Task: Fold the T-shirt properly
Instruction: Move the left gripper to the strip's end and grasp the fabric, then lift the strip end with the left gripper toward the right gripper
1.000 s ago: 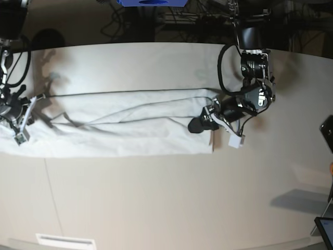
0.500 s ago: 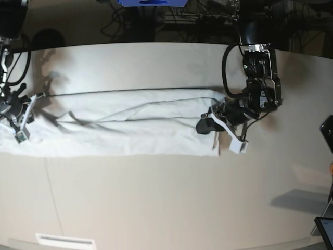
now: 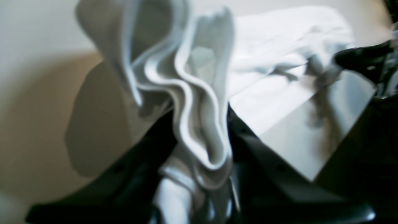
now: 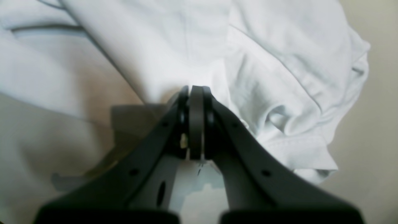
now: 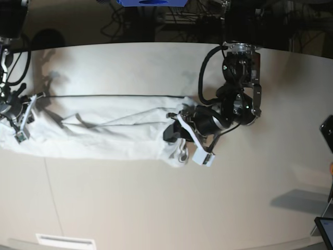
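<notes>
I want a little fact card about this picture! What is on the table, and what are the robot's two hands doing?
cloth: white T-shirt, stretched in a long band across the table
left gripper: shut on the T-shirt's end, cloth bunched and lifted between its fingers
right gripper: shut and empty above the T-shirt's other end
shirt shape: wrinkled, not yet a neat fold
shirt end by the left gripper: crumpled, edges wavy in the left wrist view

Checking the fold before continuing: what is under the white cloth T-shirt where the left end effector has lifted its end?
Under the lifted end of the white cloth T-shirt, pinched by the left end effector, only off-white tabletop and shadow show. Beneath the flat part is covered.
</notes>
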Tool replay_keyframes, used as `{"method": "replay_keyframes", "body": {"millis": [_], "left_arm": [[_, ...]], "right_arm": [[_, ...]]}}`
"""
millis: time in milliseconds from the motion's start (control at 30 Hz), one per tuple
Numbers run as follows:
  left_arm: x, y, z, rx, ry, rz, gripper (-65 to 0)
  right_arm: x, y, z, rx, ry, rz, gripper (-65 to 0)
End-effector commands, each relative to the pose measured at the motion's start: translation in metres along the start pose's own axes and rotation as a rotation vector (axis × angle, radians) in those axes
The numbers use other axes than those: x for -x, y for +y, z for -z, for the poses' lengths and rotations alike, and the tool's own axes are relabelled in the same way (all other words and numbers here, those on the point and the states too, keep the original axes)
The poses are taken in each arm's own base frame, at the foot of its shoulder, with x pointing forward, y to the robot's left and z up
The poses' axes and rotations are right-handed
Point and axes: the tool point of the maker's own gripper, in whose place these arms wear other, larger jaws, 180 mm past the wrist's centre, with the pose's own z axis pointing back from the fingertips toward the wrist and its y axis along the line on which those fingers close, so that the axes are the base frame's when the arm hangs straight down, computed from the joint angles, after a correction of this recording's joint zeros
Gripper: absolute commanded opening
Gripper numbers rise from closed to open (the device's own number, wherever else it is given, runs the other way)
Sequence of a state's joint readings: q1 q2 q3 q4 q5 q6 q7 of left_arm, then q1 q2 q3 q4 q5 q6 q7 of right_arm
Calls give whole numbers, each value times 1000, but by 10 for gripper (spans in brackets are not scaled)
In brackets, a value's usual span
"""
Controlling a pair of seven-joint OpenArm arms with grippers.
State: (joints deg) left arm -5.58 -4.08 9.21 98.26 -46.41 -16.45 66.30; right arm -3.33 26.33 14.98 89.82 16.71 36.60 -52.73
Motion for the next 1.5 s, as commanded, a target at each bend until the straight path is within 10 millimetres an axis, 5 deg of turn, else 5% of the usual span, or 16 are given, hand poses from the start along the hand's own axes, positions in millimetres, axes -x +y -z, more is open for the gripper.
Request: {"method": "replay_keyframes", "body": {"millis": [0,500,833,1200,1467], "left_arm": [[-23,-12,0,33,-63,20,-650],[-35,-95,77,255,-40,-57,-650],[-25,-110,121,282,8,-38,-650],[-28,-119,126,296,-16,-17,-650],[-60,-141,114,399,-87,-69,-650]], "right_arm": [[-12,-12,-7,28,-36,-8,-650],[-12,-11,-7,26,-35,-10,-650],[-12,-11,-7,26,-35,-10,-650],[-12,-11,-7,25,-36,-11,-650],[-12,-11,-6,24,-35,-11,-650]]}}
